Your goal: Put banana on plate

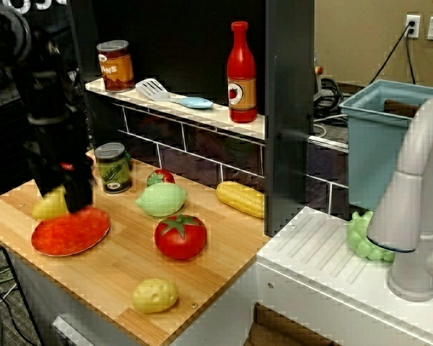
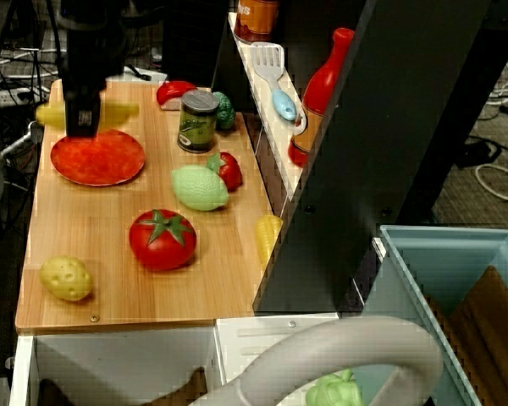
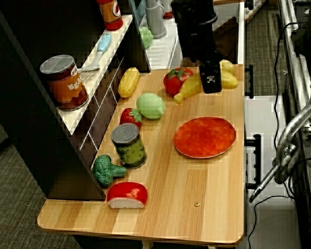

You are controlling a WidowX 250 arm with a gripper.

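Plate (image 3: 205, 137) bare; hand (image 3: 211, 85) seemingly grips banana (image 3: 189, 89).

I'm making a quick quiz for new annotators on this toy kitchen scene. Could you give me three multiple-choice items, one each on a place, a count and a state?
1. Where does the corn cob lie?
A. On the plate
B. On the wooden counter by the tiled back wall
C. In the blue bin

2. How many cans are in view?
A. One
B. Two
C. Four

3. What is on the plate?
A. Nothing
B. The banana
C. The tomato

Answers:
1 B: the corn cob rests on the counter below the shelf.
2 B: an orange can stands on the shelf and a green can on the counter.
3 A: the plate is bare, and the banana sits in the gripper off the plate.
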